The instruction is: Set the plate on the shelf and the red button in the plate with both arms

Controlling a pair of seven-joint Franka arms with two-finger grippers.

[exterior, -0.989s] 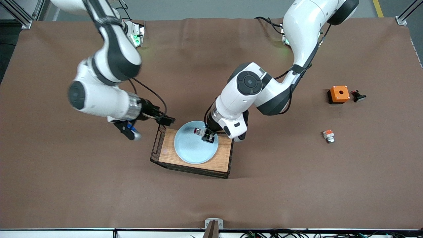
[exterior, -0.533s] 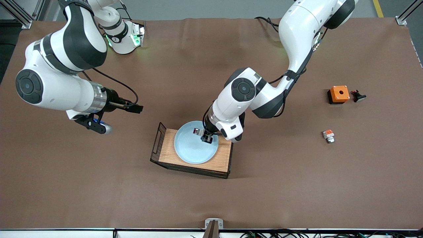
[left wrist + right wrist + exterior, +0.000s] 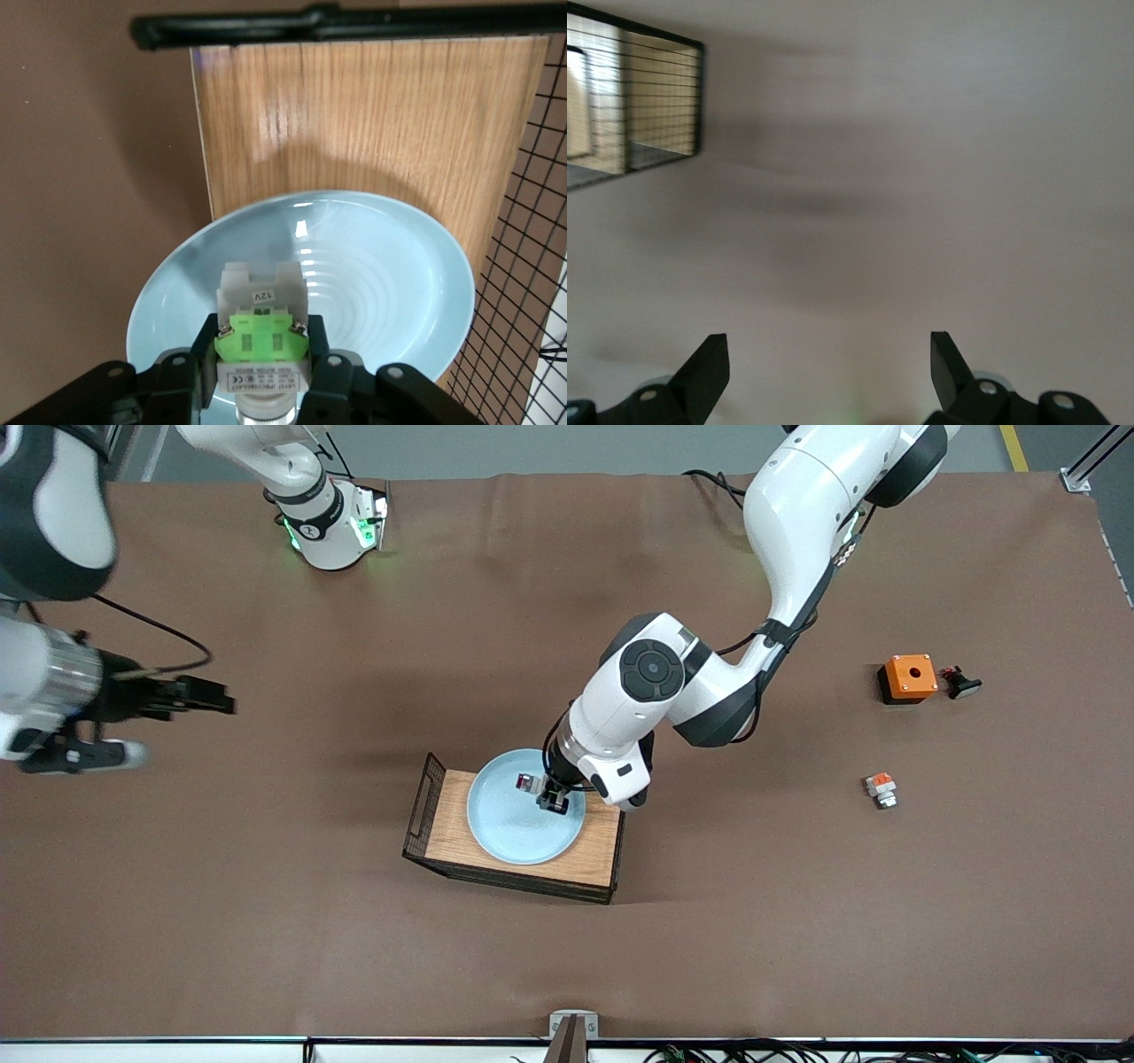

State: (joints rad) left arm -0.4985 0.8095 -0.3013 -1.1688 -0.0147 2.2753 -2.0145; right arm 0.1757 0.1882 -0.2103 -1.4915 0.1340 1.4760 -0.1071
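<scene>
Plate (image 3: pixel 518 824) on wooden tray (image 3: pixel 594 859), left gripper (image 3: pixel 551 795) above

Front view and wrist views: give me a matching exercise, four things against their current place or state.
Things:
1. pale light-blue round plate
2. grey-white push-button with green patch
3. left hand
4. right hand

States:
A. open, over bare table toward the right arm's end
B. resting on the wooden tray
C. shut on the button, over the plate
D. held between fingers above the plate

Pairs: 1-B, 2-D, 3-C, 4-A
</scene>
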